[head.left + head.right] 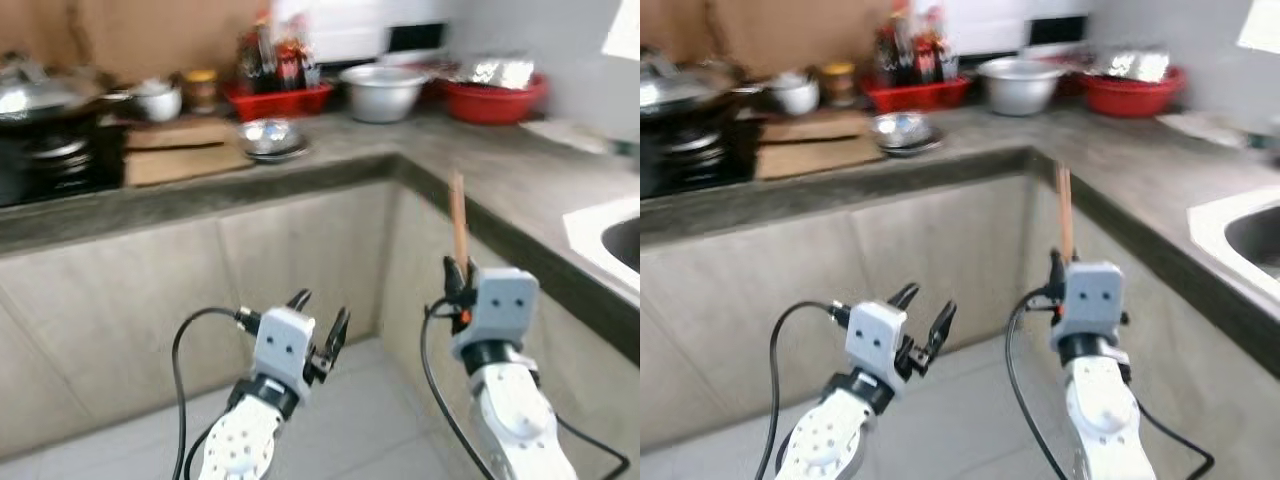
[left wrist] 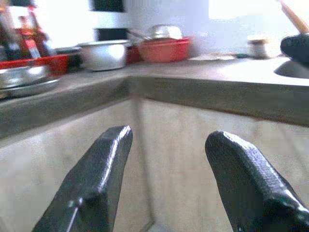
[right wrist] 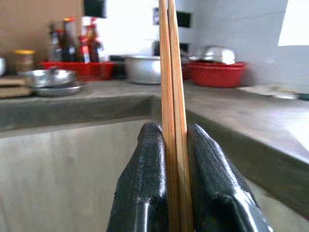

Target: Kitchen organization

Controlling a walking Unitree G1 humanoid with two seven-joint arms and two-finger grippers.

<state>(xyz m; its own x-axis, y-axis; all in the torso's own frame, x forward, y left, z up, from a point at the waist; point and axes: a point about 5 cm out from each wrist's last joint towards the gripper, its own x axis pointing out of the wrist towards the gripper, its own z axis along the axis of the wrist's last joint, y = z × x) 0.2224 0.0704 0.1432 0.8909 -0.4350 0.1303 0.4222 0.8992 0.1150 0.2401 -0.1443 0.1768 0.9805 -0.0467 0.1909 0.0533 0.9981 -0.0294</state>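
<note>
Gripping two chopsticks point(image 3: 173, 72) upright, right claw point(image 3: 173, 159); left claw point(image 2: 169, 183) spread, empty.

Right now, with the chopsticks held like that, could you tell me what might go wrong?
The right gripper pinches the pair of long wooden chopsticks only near their lower end, so they could pivot or slip out. Their upright tips stand close to the grey stone counter edge and might knock it. The left gripper, jaws open, offers no support.
</note>
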